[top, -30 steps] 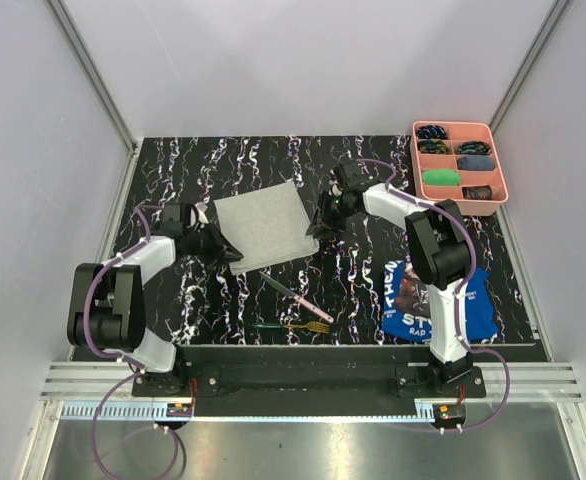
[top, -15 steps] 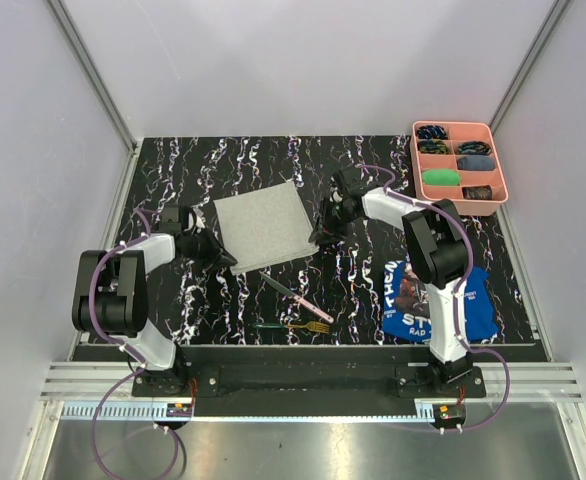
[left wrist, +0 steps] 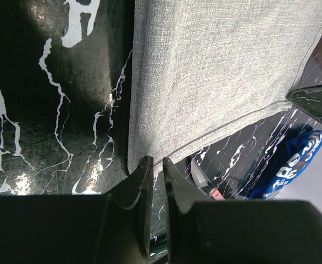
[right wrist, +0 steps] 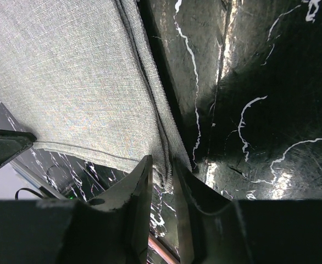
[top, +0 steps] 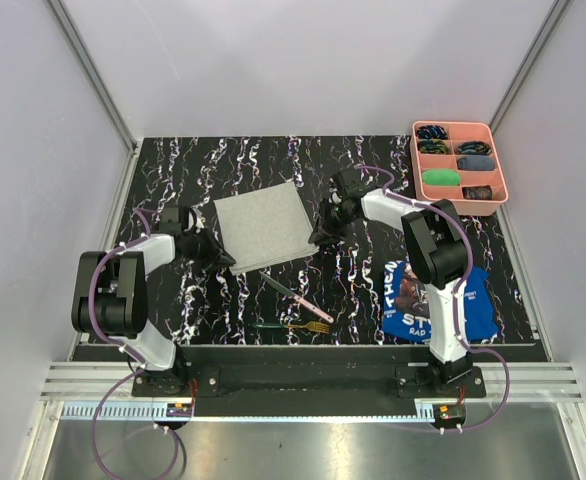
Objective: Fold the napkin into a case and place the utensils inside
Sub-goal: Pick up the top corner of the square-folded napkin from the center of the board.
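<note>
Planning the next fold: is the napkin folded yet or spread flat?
Already folded: the napkin lies as a layered square on the table.

Plain grey napkin (top: 263, 227), black white-veined table (top: 363, 290), pink tray (top: 468, 208), apparently green fork (top: 293, 326).

Beyond the right claw (top: 318, 236) and well off to its right, a pink tray (top: 453, 125) with dark, blue and green bits. Nearer than that claw, also rightward, a blue printed cloth (top: 408, 300) flat on the black white-veined table (top: 233, 160).
</note>
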`<act>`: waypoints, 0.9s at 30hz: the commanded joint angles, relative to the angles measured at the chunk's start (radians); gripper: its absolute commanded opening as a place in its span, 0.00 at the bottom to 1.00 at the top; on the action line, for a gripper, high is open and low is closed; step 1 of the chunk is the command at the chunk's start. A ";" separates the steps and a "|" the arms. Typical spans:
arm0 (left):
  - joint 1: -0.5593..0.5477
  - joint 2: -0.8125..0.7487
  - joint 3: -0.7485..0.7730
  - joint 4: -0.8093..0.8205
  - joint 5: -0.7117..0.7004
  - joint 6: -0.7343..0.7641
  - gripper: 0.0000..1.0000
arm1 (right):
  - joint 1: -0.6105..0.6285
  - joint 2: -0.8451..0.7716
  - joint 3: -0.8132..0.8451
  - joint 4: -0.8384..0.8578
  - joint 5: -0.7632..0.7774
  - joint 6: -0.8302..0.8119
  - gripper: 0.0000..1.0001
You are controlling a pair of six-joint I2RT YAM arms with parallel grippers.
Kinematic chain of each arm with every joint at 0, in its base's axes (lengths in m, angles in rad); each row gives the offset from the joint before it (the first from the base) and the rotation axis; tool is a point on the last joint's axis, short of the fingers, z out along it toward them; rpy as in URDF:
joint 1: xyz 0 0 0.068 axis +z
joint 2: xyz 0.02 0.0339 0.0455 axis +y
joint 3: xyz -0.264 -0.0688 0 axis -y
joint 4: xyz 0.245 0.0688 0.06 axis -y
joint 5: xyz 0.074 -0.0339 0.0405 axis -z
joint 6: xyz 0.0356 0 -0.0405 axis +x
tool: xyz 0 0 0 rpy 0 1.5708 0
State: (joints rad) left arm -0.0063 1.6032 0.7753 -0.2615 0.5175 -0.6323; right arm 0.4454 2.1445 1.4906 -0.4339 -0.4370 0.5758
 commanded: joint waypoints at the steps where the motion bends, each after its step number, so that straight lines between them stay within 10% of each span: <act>1: 0.006 -0.035 -0.010 0.016 -0.028 0.017 0.15 | 0.019 -0.052 -0.021 0.007 0.017 -0.014 0.30; 27: 0.005 -0.046 -0.022 0.033 -0.033 0.013 0.31 | 0.038 -0.083 -0.036 -0.003 0.015 -0.014 0.30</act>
State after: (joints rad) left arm -0.0063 1.5909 0.7586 -0.2592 0.4984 -0.6289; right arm 0.4625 2.0956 1.4612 -0.4408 -0.4099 0.5686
